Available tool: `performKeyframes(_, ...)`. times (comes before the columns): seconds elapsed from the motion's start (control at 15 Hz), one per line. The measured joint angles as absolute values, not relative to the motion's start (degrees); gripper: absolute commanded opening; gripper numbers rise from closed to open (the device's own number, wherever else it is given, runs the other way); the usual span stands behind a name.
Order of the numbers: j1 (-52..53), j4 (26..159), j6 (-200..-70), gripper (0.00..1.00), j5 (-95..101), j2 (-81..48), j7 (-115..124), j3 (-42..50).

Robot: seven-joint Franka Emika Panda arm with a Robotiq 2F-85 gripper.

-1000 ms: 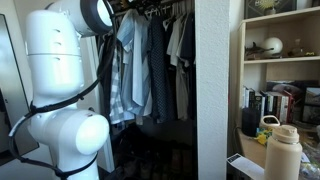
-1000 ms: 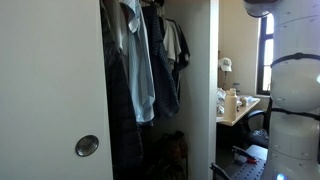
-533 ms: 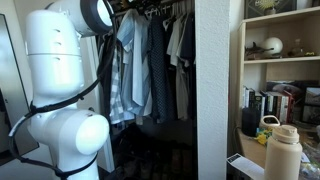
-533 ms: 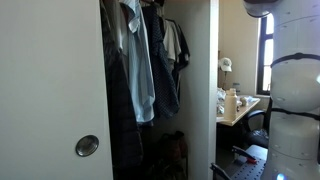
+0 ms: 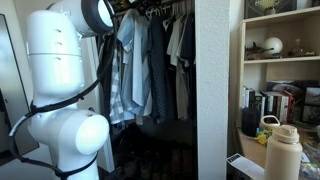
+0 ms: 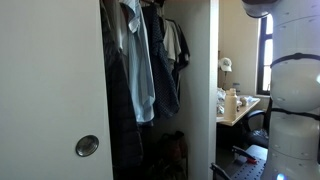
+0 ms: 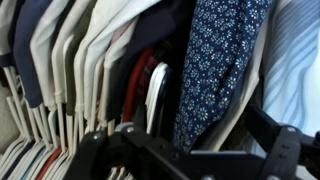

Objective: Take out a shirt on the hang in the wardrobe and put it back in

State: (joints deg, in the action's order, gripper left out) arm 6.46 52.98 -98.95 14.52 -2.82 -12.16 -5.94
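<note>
Shirts hang close together on the rail [image 5: 160, 8] in the wardrobe. In the wrist view my gripper [image 7: 195, 152] is open, with its dark fingers [image 7: 290, 148] spread wide at the bottom of the frame. A dark blue floral shirt [image 7: 215, 60] hangs between them, just beyond the fingertips, and I cannot tell whether they touch it. Cream and white shirts [image 7: 90, 50] on hangers crowd to its left, and a pale striped shirt [image 7: 300, 60] hangs to its right. In both exterior views my arm reaches to the top of the wardrobe and the gripper is hidden. A light blue shirt [image 5: 128, 60] [image 6: 140, 70] hangs in front.
A white wardrobe side panel [image 5: 218, 90] stands beside the clothes. A sliding door [image 6: 50, 90] with a round handle [image 6: 87, 146] covers one side. Bookshelves [image 5: 275, 100] and a cream bottle [image 5: 282, 150] stand nearby. My white base [image 5: 65, 130] stands before the opening. A desk [image 6: 235, 105] is further off.
</note>
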Motion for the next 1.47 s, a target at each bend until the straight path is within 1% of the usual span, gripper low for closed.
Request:
performKeyframes(0.8, 6.5, 53.0, -105.4, 1.00, 14.0, -5.3, -12.2, -6.0)
performKeyframes(0.87, 6.5, 53.0, -105.6, 0.96, 13.8, -5.5, -12.2, -6.0)
performKeyframes(0.93, 6.5, 53.0, -105.8, 0.74, 13.5, -5.7, -12.2, -6.0)
performKeyframes(1.07, 6.5, 53.0, -105.9, 0.69, 13.0, -6.0, -12.2, -6.0)
performKeyframes(1.13, 6.5, 53.0, -106.0, 0.63, 12.8, -6.1, -12.2, -6.0)
performKeyframes(1.2, 6.5, 53.0, -106.1, 0.53, 12.7, -6.2, -12.2, -6.0)
performKeyframes(1.47, 6.5, 53.0, -106.5, 0.22, 12.4, -6.6, -12.2, -6.0)
